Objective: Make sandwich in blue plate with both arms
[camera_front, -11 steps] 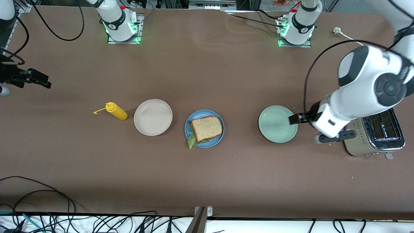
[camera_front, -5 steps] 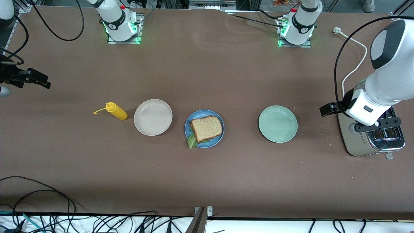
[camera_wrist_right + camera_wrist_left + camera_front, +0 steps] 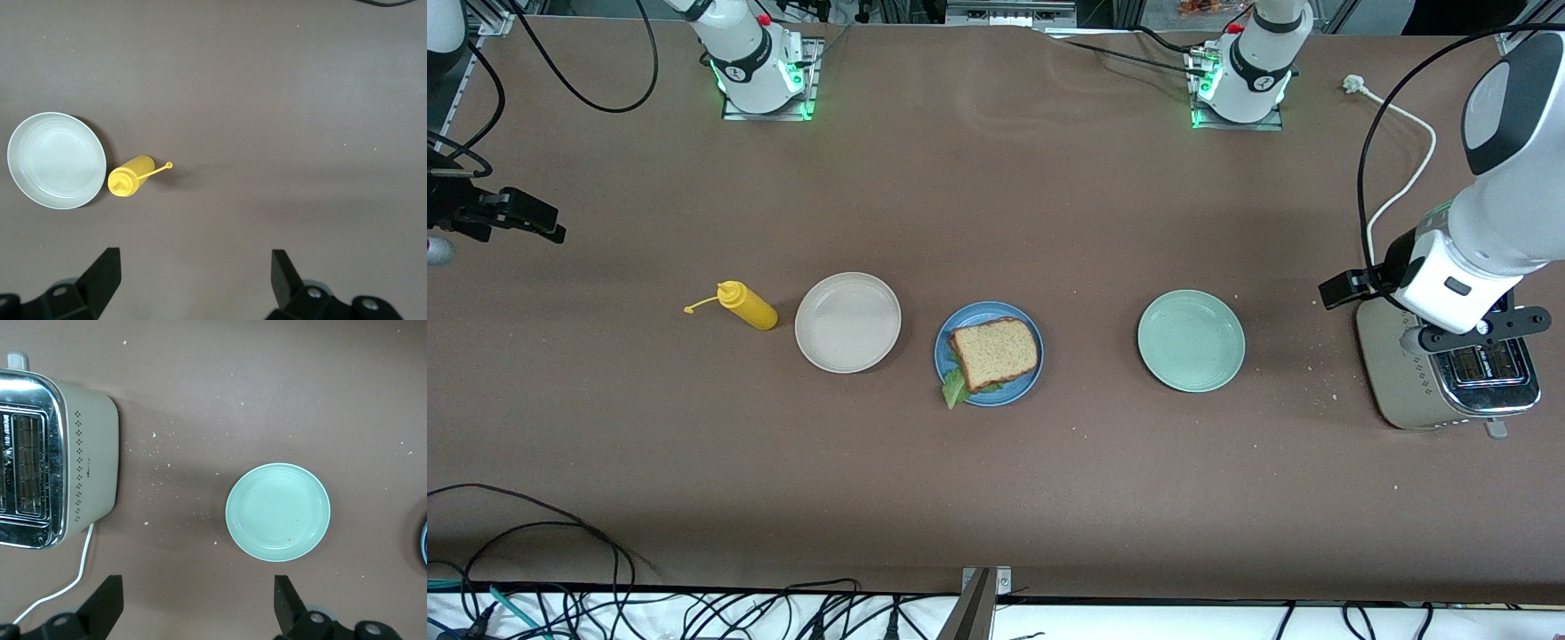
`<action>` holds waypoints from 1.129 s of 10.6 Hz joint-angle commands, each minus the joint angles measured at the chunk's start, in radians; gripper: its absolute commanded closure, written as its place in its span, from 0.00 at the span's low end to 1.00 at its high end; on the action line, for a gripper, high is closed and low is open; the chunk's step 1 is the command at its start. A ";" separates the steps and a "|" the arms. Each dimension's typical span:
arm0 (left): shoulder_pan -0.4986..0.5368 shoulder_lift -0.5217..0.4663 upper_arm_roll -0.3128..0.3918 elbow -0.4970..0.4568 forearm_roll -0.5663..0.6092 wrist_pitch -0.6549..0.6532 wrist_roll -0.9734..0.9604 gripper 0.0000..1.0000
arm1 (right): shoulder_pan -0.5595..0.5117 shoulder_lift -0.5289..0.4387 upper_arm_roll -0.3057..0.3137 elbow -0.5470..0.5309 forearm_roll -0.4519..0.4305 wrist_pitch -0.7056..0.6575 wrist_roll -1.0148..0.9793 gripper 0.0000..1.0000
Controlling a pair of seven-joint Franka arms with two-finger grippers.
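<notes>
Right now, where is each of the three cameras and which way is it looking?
Front view: high across the table, facing the robots' bases; it shows the sandwich on the blue plate and both arms.
Left wrist view: looking straight down on the toaster and pale green plate, with the open left gripper.
Right wrist view: looking straight down on the yellow bottle and beige plate, with the open right gripper.
Shared: the front and left wrist views both show the pale green plate.

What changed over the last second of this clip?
The left gripper pulled back from over the pale green plate to above the toaster, fingers open and empty. The right gripper, sandwich, blue plate, beige plate and yellow bottle stayed put.
</notes>
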 commanded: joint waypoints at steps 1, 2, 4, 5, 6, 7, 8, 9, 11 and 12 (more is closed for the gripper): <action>-0.198 -0.061 0.276 -0.011 -0.101 -0.011 0.029 0.01 | -0.003 0.004 0.001 0.020 -0.003 -0.011 -0.007 0.00; -0.277 -0.080 0.384 -0.020 -0.153 -0.012 0.073 0.01 | -0.003 0.004 0.001 0.020 -0.003 -0.011 -0.007 0.00; -0.288 -0.092 0.396 -0.032 -0.155 -0.012 0.089 0.01 | -0.003 0.004 0.001 0.020 -0.003 -0.010 -0.007 0.00; -0.285 -0.092 0.396 -0.032 -0.155 -0.012 0.089 0.01 | -0.003 0.005 0.001 0.020 -0.003 -0.010 -0.007 0.00; -0.288 -0.090 0.396 -0.031 -0.155 -0.012 0.088 0.00 | -0.003 0.005 0.001 0.020 -0.003 -0.011 -0.007 0.00; -0.288 -0.090 0.396 -0.031 -0.155 -0.012 0.089 0.00 | -0.003 0.005 0.001 0.020 -0.003 -0.011 -0.007 0.00; -0.287 -0.090 0.396 -0.029 -0.155 -0.012 0.089 0.00 | -0.003 0.004 0.001 0.020 -0.003 -0.011 -0.007 0.00; -0.287 -0.089 0.396 -0.029 -0.154 -0.012 0.092 0.00 | -0.003 0.004 0.001 0.020 -0.003 -0.011 -0.009 0.00; -0.287 -0.089 0.396 -0.029 -0.157 -0.012 0.092 0.00 | -0.003 0.002 0.001 0.020 -0.003 -0.016 -0.009 0.00; -0.294 -0.087 0.396 -0.029 -0.154 -0.012 0.094 0.00 | -0.003 0.001 0.001 0.022 -0.003 -0.014 -0.009 0.00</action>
